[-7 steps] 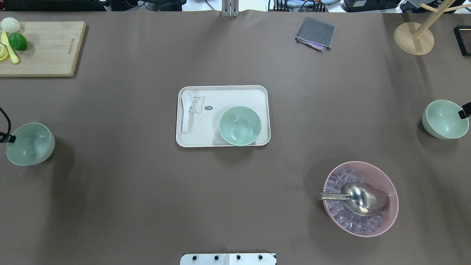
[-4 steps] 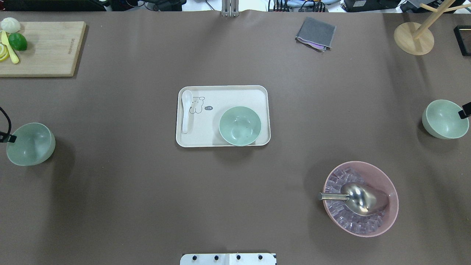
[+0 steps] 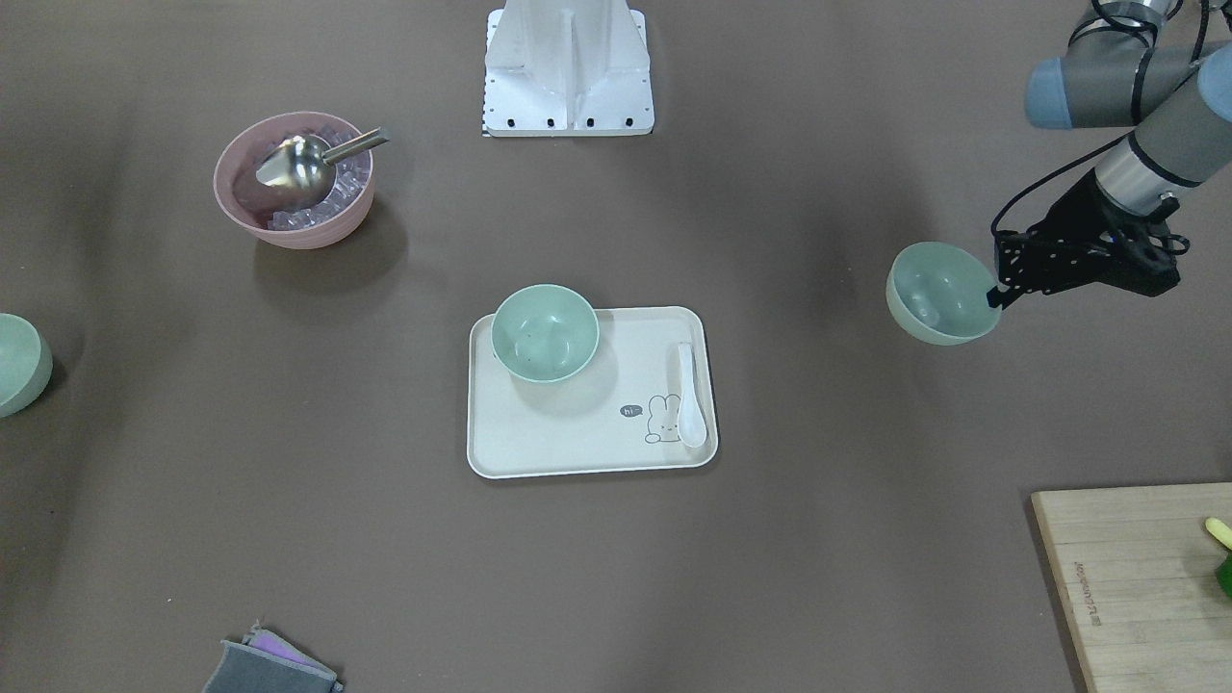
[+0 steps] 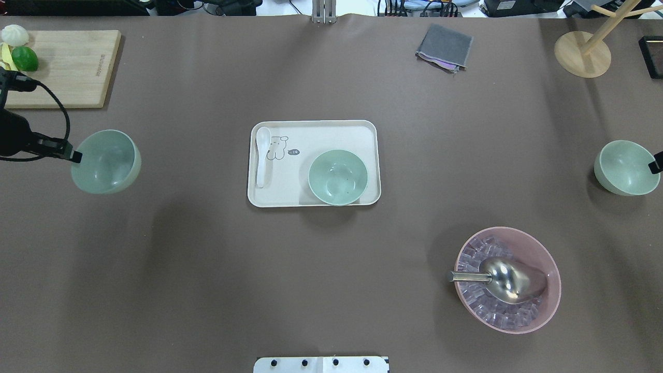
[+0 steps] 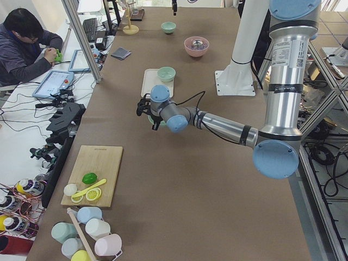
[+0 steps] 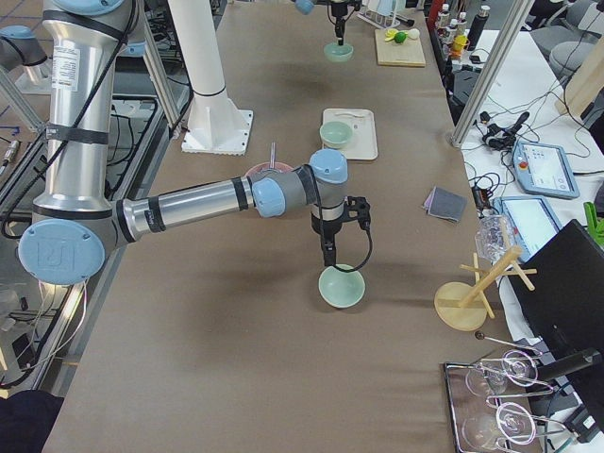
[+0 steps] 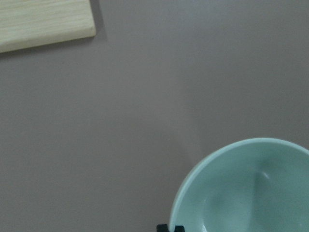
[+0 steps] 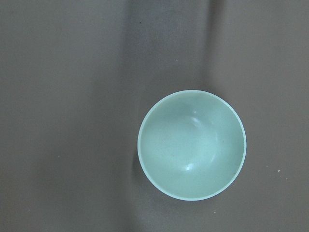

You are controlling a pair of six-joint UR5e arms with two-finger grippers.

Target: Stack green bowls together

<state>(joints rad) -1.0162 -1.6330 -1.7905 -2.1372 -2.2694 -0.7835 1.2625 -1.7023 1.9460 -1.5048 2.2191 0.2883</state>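
Observation:
Three green bowls show. One green bowl (image 4: 106, 161) hangs above the table at the left, with my left gripper (image 4: 76, 156) shut on its rim; it fills the lower right of the left wrist view (image 7: 246, 188). Another green bowl (image 4: 337, 177) stands on the cream tray (image 4: 316, 123) in the middle. A third green bowl (image 4: 625, 167) sits on the table at the far right. My right gripper (image 4: 655, 166) hovers over its outer rim; the right wrist view shows the whole bowl (image 8: 191, 145) from above and no fingers, so I cannot tell its state.
A pink bowl (image 4: 507, 280) with ice cubes and a metal scoop stands front right. A white spoon (image 4: 262, 155) lies on the tray. A cutting board (image 4: 62, 67) with fruit is back left, a grey cloth (image 4: 444, 47) and a wooden stand (image 4: 582, 54) back right.
My left gripper has carried its green bowl inward toward the tray and away from the robot. The right gripper tip has shifted slightly; the right bowl and the tray bowl have stayed put.

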